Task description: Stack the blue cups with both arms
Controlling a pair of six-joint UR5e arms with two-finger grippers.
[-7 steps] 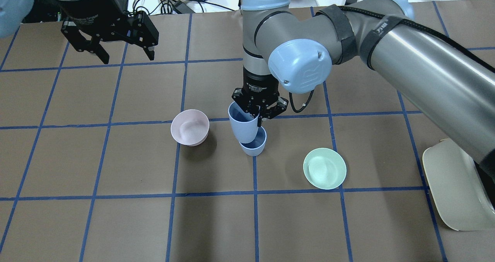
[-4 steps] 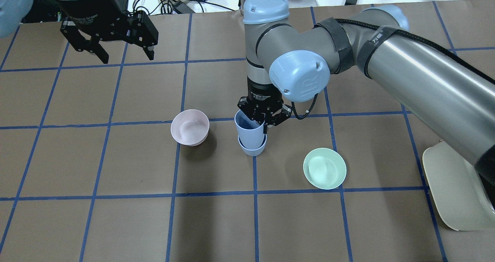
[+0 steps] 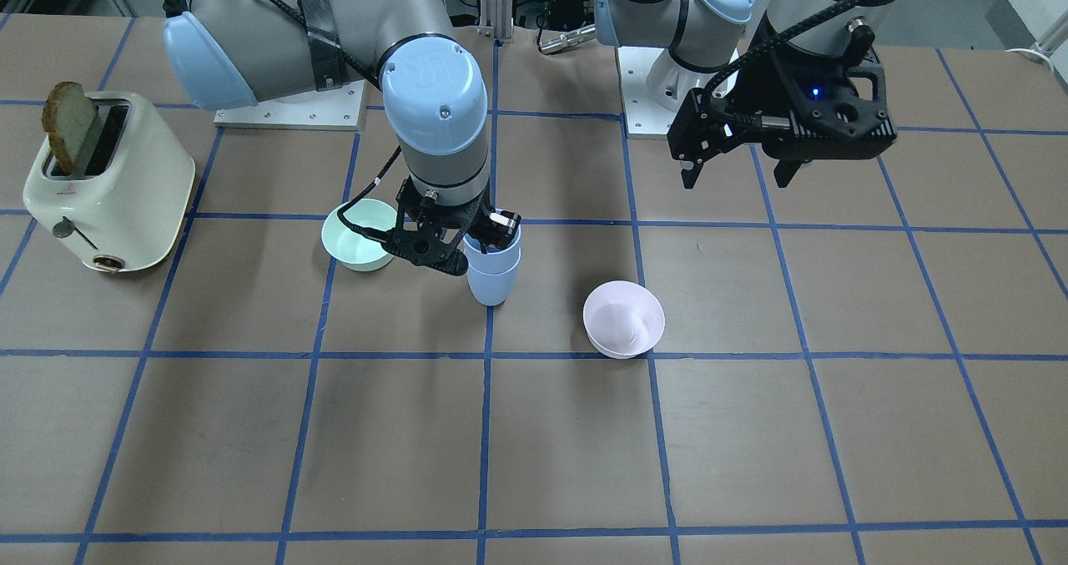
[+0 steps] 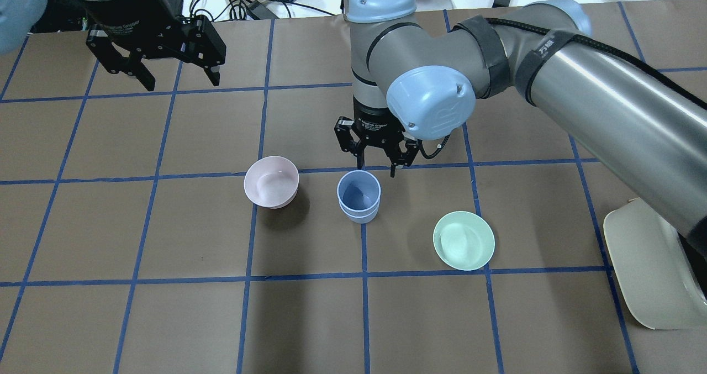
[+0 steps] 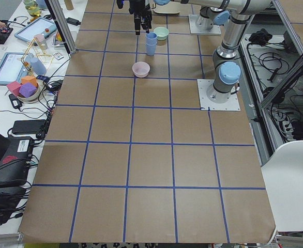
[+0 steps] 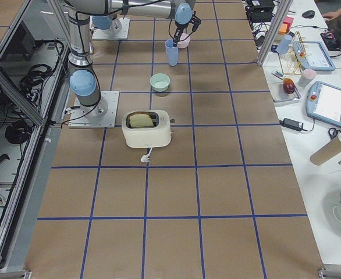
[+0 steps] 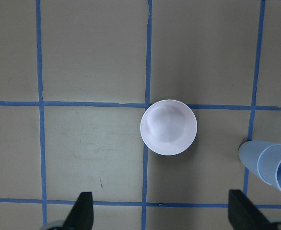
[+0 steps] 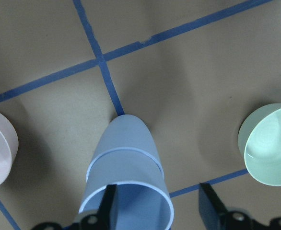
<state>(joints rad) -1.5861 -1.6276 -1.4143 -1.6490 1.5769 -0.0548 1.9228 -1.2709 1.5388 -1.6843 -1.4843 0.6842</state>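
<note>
The two blue cups (image 4: 359,197) stand nested, one inside the other, upright on the table between the bowls; they also show in the front view (image 3: 492,269) and the right wrist view (image 8: 123,177). My right gripper (image 4: 376,161) is opening just above and behind the stack's rim. In the right wrist view one finger (image 8: 107,206) is over the cup mouth and the other is outside; neither grips the wall. My left gripper (image 4: 182,80) is open and empty, held high at the far left, away from the cups. It also shows in the front view (image 3: 736,177).
A pale pink bowl (image 4: 271,182) sits left of the stack and a mint-green bowl (image 4: 463,240) sits to its right front. A cream toaster (image 3: 108,181) with a slice of bread stands farther right on the table. Blue tape lines grid the brown table.
My right gripper lowered the upper cup fully into the lower one and is now opening by the rim. The left arm has not moved.
</note>
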